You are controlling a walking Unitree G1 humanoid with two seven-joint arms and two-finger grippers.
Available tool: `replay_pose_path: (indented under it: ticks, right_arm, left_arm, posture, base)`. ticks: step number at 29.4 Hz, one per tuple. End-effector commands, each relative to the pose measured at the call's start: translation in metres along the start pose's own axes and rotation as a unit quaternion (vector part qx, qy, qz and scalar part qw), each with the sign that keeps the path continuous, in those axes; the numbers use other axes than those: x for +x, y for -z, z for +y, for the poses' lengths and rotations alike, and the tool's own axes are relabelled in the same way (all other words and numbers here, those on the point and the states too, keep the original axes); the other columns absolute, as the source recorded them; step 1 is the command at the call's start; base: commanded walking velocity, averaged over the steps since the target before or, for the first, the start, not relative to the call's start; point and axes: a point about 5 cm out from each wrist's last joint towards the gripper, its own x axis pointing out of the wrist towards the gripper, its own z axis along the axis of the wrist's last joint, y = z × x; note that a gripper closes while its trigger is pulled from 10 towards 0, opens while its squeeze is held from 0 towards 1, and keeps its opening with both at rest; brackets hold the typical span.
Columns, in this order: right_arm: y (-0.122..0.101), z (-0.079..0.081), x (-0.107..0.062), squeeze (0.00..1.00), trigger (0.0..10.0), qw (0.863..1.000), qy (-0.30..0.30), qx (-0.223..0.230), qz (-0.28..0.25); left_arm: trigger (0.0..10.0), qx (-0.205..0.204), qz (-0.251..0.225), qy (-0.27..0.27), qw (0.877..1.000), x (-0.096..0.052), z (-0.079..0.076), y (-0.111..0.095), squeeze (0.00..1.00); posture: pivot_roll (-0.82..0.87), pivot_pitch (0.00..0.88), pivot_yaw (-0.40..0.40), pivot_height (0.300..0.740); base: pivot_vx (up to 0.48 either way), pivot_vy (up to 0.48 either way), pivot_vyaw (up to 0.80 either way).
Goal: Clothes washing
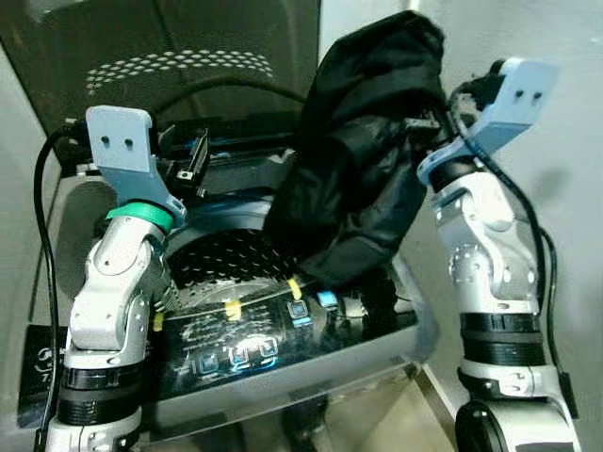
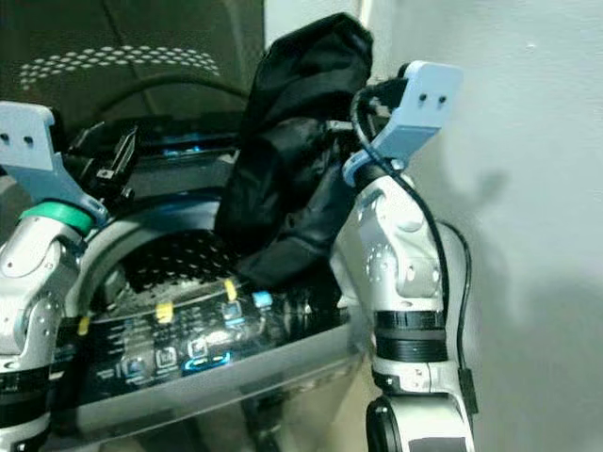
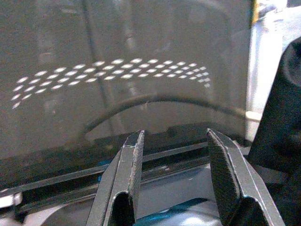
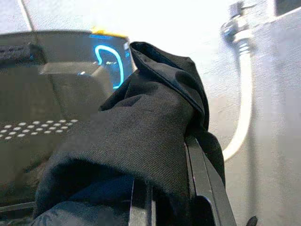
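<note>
A black garment (image 1: 363, 160) hangs bunched in the air over the right side of the open top-loading washing machine (image 1: 396, 353). Its lower end dangles just above the perforated drum (image 1: 221, 256). My right gripper (image 4: 171, 183) is shut on the garment's upper part, and the cloth wraps over the fingers (image 4: 203, 174). My left gripper (image 3: 175, 136) is open and holds nothing. It hovers at the machine's back left, pointing at the raised dark glass lid (image 1: 170, 56).
The lit control panel (image 1: 245, 353) runs along the washer's front edge. A pale wall (image 1: 565, 188) stands close on the right, behind my right arm. A white hose (image 4: 244, 108) with a metal fitting hangs on that wall.
</note>
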Motion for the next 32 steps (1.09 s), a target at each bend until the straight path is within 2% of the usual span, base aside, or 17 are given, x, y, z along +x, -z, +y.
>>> replay_pose_path:
  ticks: [1, 5, 6, 8, 11, 12, 13, 14, 16, 18, 20, 22, 24, 27, 30, 31, 32]
  right_arm:
    - [0.001, -0.001, 0.0, 0.0, 10.0, 1.0, -0.001, 0.002, 0.001]
    - [0.003, 0.003, 0.008, 0.0, 10.0, 1.0, -0.01, 0.009, 0.003]
    - [-0.007, 0.005, 0.024, 0.0, 10.0, 1.0, -0.005, -0.009, -0.017]
    - [-0.012, 0.005, 0.029, 0.0, 10.0, 0.999, -0.002, -0.017, -0.028]
    - [-0.043, 0.013, 0.05, 0.0, 10.0, 0.997, -0.025, 0.008, -0.076]
    - [-0.043, 0.013, 0.05, 0.0, 10.0, 0.997, -0.025, 0.008, -0.076]
    - [-0.046, 0.022, 0.056, 0.0, 10.0, 0.996, -0.062, 0.008, -0.067]
    - [-0.046, 0.022, 0.056, 0.0, 10.0, 0.996, -0.062, 0.008, -0.067]
    - [-0.033, 0.05, 0.055, 0.0, 10.0, 0.981, -0.192, -0.031, 0.001]
    - [-0.03, 0.059, 0.052, 0.0, 10.0, 0.974, -0.226, -0.008, 0.016]
    - [-0.039, 0.068, 0.05, 0.0, 10.0, 0.964, -0.254, 0.082, -0.002]
    - [-0.044, 0.07, 0.049, 0.0, 10.0, 0.959, -0.262, 0.108, -0.014]
    - [-0.041, 0.071, 0.047, 0.0, 10.0, 0.957, -0.268, 0.11, -0.011]
    - [-0.019, 0.07, 0.044, 0.0, 10.0, 0.958, -0.266, 0.1, 0.026]
    - [0.015, 0.07, 0.035, 0.0, 10.0, 0.953, -0.276, 0.073, 0.098]
    - [0.041, 0.07, 0.025, 0.0, 10.0, 0.943, -0.286, 0.039, 0.163]
    - [0.041, 0.07, 0.025, 0.0, 10.0, 0.943, -0.286, 0.039, 0.163]
  left_arm:
    - [10.0, 0.004, 0.005, 0.004, 1.0, -0.002, -0.001, 0.002, 0.0]
    - [10.0, 0.007, 0.008, 0.007, 1.0, -0.002, -0.001, 0.003, 0.0]
    - [10.0, 0.009, 0.01, 0.008, 1.0, -0.001, -0.003, 0.004, 0.0]
    - [10.0, 0.01, 0.011, 0.008, 1.0, -0.001, -0.003, 0.004, 0.0]
    - [10.0, 0.021, 0.014, 0.016, 1.0, -0.002, -0.005, 0.005, 0.0]
    - [10.0, 0.021, 0.014, 0.016, 1.0, -0.002, -0.005, 0.005, 0.0]
    - [10.0, 0.027, 0.016, 0.018, 0.999, -0.003, -0.006, 0.006, 0.0]
    - [10.0, 0.027, 0.016, 0.018, 0.999, -0.003, -0.006, 0.006, 0.0]
    - [10.0, 0.04, 0.016, 0.03, 0.999, -0.007, -0.008, 0.006, 0.0]
    - [10.0, 0.043, 0.012, 0.036, 0.998, -0.009, -0.009, 0.006, 0.0]
    - [10.0, 0.045, 0.009, 0.041, 0.998, -0.011, -0.009, 0.004, 0.0]
    - [10.0, 0.044, 0.009, 0.04, 0.998, -0.012, -0.008, 0.004, 0.0]
    - [10.0, 0.043, 0.009, 0.039, 0.998, -0.012, -0.008, 0.004, 0.0]
    - [10.0, 0.045, 0.008, 0.044, 0.998, -0.011, -0.008, 0.004, 0.0]
    - [10.0, 0.049, 0.005, 0.059, 0.997, -0.011, -0.01, 0.003, 0.0]
    - [10.0, 0.056, 0.007, 0.077, 0.995, -0.01, -0.013, 0.002, 0.0]
    - [10.0, 0.056, 0.007, 0.077, 0.995, -0.01, -0.013, 0.002, 0.0]
  posture:
    - [0.15, 0.03, 0.055, 0.74]
    - [0.15, 0.03, 0.055, 0.74]
    - [0.14, 0.029, 0.057, 0.74]
    - [0.14, 0.029, 0.057, 0.74]
    - [0.15, 0.03, 0.047, 0.74]
    - [0.15, 0.03, 0.047, 0.74]
    - [0.15, 0.03, 0.042, 0.74]
    - [0.15, 0.03, 0.042, 0.74]
    - [0.16, 0.031, 0.03, 0.74]
    - [0.16, 0.032, 0.024, 0.74]
    - [0.17, 0.034, 0.018, 0.74]
    - [0.17, 0.034, 0.018, 0.74]
    - [0.17, 0.034, 0.018, 0.74]
    - [0.17, 0.034, 0.018, 0.74]
    - [0.17, 0.034, 0.018, 0.74]
    - [0.17, 0.034, 0.018, 0.74]
    - [0.17, 0.034, 0.018, 0.74]
  base:
    - [0.0, 0.0, 0.0]
    - [0.0, 0.0, 0.0]
    - [0.0, 0.0, 0.0]
    - [0.0, 0.0, 0.0]
    - [0.0, 0.0, 0.0]
    - [0.0, 0.0, 0.0]
    - [0.0, 0.0, 0.0]
    - [0.0, 0.0, 0.0]
    - [0.0, 0.0, 0.0]
    - [0.0, 0.0, 0.0]
    - [0.0, 0.0, 0.0]
    - [0.0, 0.0, 0.0]
    - [0.0, 0.0, 0.0]
    - [0.0, 0.0, 0.0]
    - [0.0, 0.0, 0.0]
    - [0.0, 0.0, 0.0]
    - [0.0, 0.0, 0.0]
